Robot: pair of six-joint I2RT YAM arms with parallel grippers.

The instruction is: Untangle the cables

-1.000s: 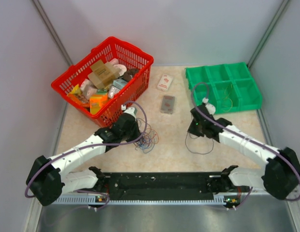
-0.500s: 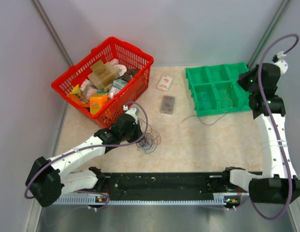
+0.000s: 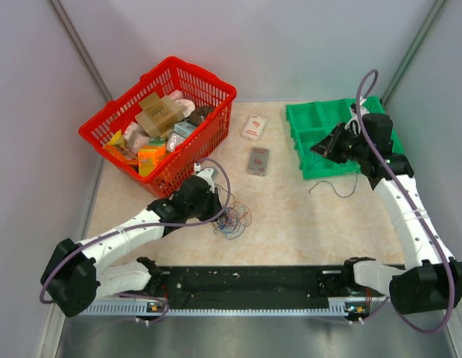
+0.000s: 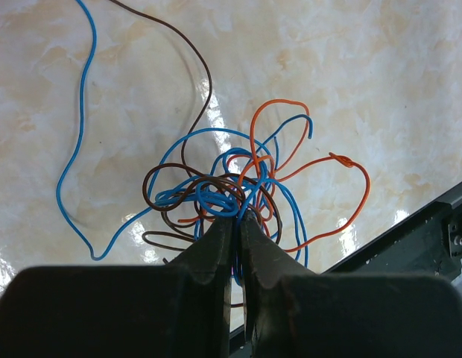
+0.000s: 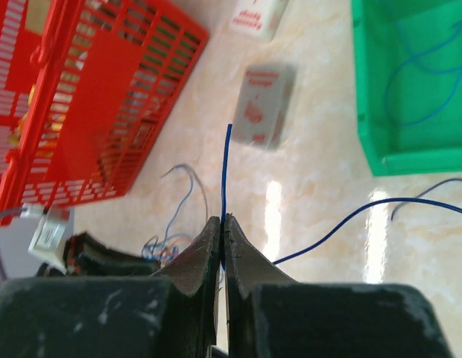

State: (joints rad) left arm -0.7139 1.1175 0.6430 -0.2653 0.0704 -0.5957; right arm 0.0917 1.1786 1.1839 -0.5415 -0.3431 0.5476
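Red print on the white packet (image 5: 255, 16) and the grey packet (image 5: 264, 104) is too blurred to read.

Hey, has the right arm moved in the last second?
Yes. The right arm swung from the table in front of the green tray to over the tray's left side, jaws shut on a dark blue cable.

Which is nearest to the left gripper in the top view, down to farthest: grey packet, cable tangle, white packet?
From the left gripper:
1. cable tangle, at its fingertips.
2. grey packet, mid-table, farther back.
3. white packet, behind the grey one, toward the back wall.
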